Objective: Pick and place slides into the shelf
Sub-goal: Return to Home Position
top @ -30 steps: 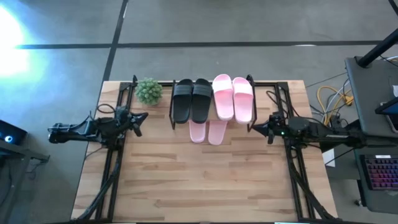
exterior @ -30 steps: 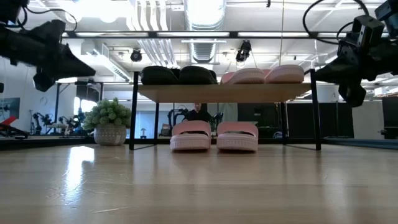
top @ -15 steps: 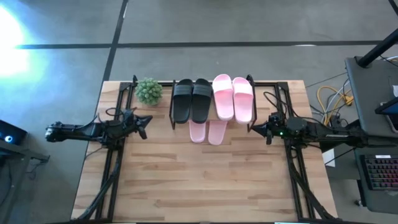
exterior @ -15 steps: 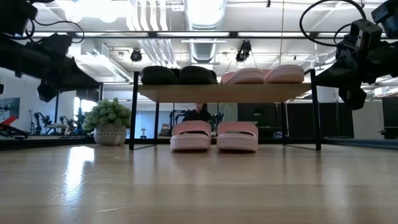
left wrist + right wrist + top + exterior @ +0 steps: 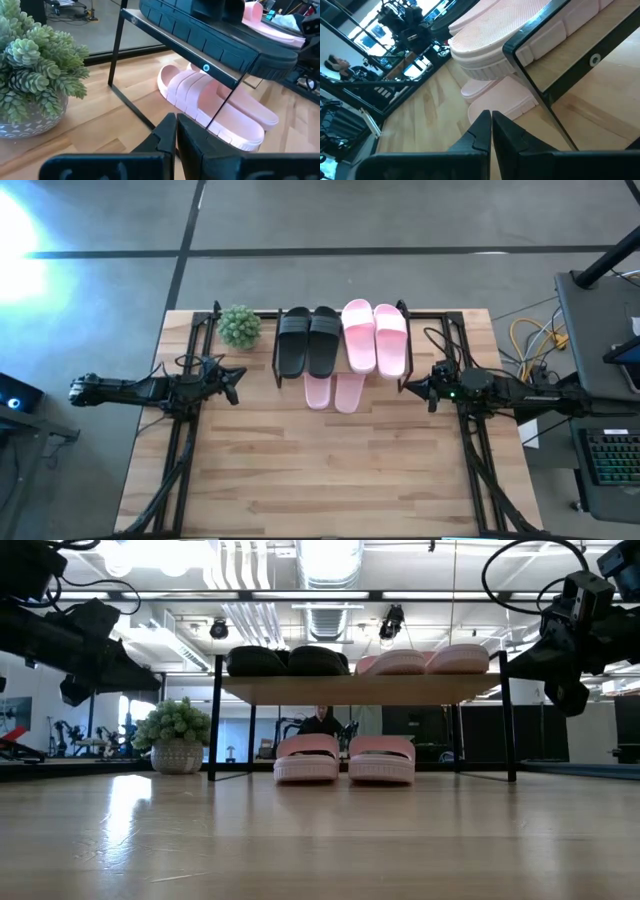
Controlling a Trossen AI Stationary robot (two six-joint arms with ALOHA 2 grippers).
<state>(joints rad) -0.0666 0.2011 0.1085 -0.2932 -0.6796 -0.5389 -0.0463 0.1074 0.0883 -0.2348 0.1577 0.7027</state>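
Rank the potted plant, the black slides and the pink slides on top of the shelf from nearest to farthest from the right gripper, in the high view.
From the right gripper, beside the right end of the shelf:
1. Pink slides on the shelf top, right half.
2. Black slides, left half of the top.
3. Potted plant, past the shelf's left end.

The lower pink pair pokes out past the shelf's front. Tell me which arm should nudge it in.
Right, probably. The right gripper hangs nearer the pink pair than the left gripper does; both are shut, flanking the shelf.
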